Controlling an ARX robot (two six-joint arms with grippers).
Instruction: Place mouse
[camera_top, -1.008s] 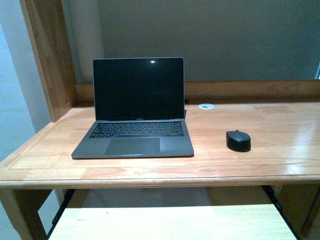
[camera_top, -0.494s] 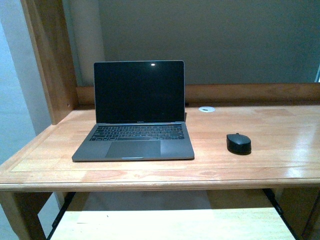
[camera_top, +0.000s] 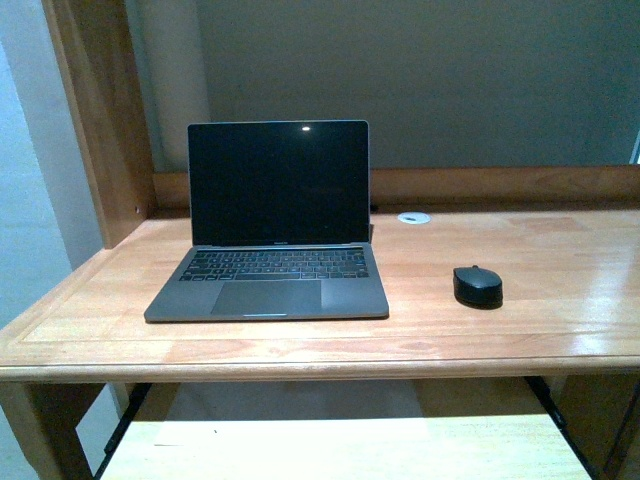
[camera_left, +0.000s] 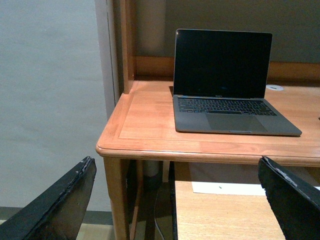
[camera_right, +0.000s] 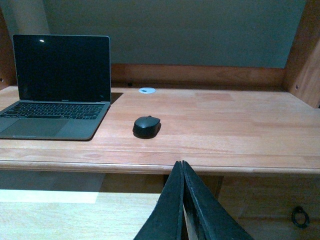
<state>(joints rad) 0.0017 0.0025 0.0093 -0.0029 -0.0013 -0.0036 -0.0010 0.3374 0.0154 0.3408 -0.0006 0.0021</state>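
Front view first: the laptop (camera_top: 268, 237) sits open with a dark screen on the wooden worktop (camera_top: 560, 330), and the mouse (camera_top: 477, 286) is parked out at about 3 o'clock from it, well clear of the laptop's edge, flat on the wood with nothing touching it. There's a little white disc (camera_top: 414, 217) set into the worktop back at roughly 11 o'clock from the mouse. Neither arm shows up here. Compared with a second ago the whole scene sits slightly lower in the frame, and since half a second ago it hasn't budged, so my read is the camera shifted a bit and then settled. The mouse keeps the same spot relative to the laptop, so nothing about the task itself moved.

Left wrist view: the left gripper (camera_left: 175, 200) has its two black fingers spread wide apart, nothing between them, hanging low in front of the worktop's front edge. The laptop is ahead at about 1 o'clock. The mouse is basically cut off at the frame edge here, so I can't say much from this one.

Right wrist view: the right gripper (camera_right: 183, 210) has its fingers pressed together, empty, sitting below the front lip of the worktop. The mouse (camera_right: 146, 126) lies ahead at about 11 o'clock, just beside the laptop's (camera_right: 55, 85) right corner but not touching.

My guess is the mouse is already set down and both arms are backed off, so this looks pretty much done.
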